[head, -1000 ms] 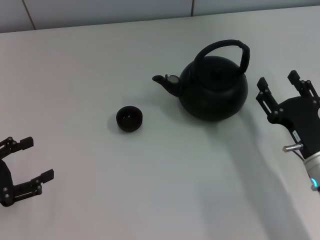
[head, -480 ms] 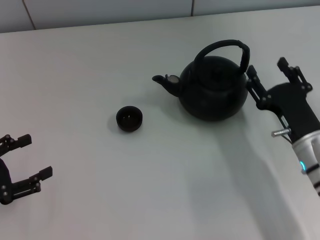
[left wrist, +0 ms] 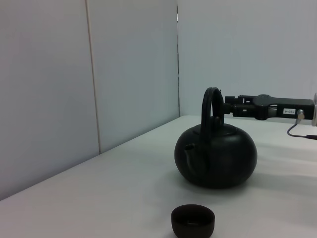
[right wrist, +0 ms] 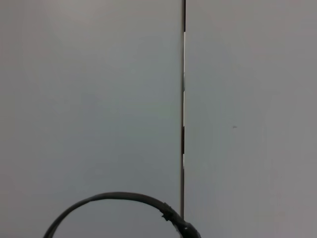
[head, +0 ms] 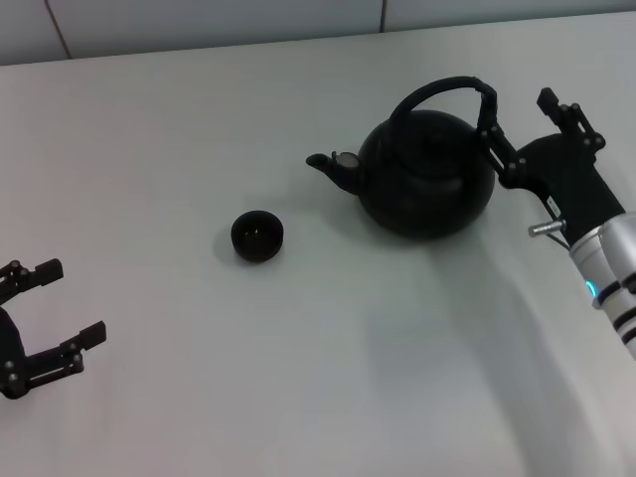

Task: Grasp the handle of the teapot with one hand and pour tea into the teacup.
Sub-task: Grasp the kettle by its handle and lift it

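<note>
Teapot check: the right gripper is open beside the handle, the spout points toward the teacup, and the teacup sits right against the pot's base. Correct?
Not quite: the teacup stands apart from the teapot, with bare table between them, as the head view shows. The rest holds: right gripper open beside the handle.

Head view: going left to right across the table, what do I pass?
left gripper → teacup → teapot, spout first, handle arching over it → right gripper, open at the handle's right end.
</note>
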You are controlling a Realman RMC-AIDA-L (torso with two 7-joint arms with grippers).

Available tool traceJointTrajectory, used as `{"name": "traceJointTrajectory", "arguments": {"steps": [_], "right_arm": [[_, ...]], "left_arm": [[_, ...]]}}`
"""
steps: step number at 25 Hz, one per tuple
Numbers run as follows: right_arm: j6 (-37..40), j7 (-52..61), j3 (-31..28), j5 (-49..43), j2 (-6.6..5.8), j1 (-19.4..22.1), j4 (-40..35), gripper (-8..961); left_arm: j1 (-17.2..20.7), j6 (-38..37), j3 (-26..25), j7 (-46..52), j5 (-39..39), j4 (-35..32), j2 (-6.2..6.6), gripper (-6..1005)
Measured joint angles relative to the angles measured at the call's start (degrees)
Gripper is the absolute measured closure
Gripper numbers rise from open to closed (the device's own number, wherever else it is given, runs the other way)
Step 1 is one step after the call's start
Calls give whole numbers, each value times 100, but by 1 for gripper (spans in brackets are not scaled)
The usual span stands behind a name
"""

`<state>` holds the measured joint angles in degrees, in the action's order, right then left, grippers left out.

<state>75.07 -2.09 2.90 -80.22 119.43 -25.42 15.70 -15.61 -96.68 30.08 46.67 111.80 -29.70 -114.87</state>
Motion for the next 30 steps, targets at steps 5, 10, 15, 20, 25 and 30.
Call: {"name": "traceJointTrajectory", "arguments": {"steps": [5, 10, 15, 20, 25, 30], "right_arm": [[-210, 100, 5, -11, -10, -108, -89, 231], [-263, 103, 16, -14, -5, -135, -131, 230], [-272, 103, 60, -26, -6, -144, -137, 230], [-276, 109, 41, -30, -8, -153, -136, 272], [-276, 168, 56, -31, -8, -201, -147, 473], [-326, 173, 68, -30, -8, -249, -172, 714]], "left_arm": [[-23, 0, -16, 0, 0, 0, -8, 137], [-43, 0, -72, 0, -8, 0, -14, 137], [-47, 0, -94, 0, -10, 0, -36, 137], [-47, 2, -107, 0, -10, -3, -63, 137], [-47, -1, -157, 0, -10, -9, -75, 137], [-43, -1, -156, 0, -10, -9, -77, 137]]}}
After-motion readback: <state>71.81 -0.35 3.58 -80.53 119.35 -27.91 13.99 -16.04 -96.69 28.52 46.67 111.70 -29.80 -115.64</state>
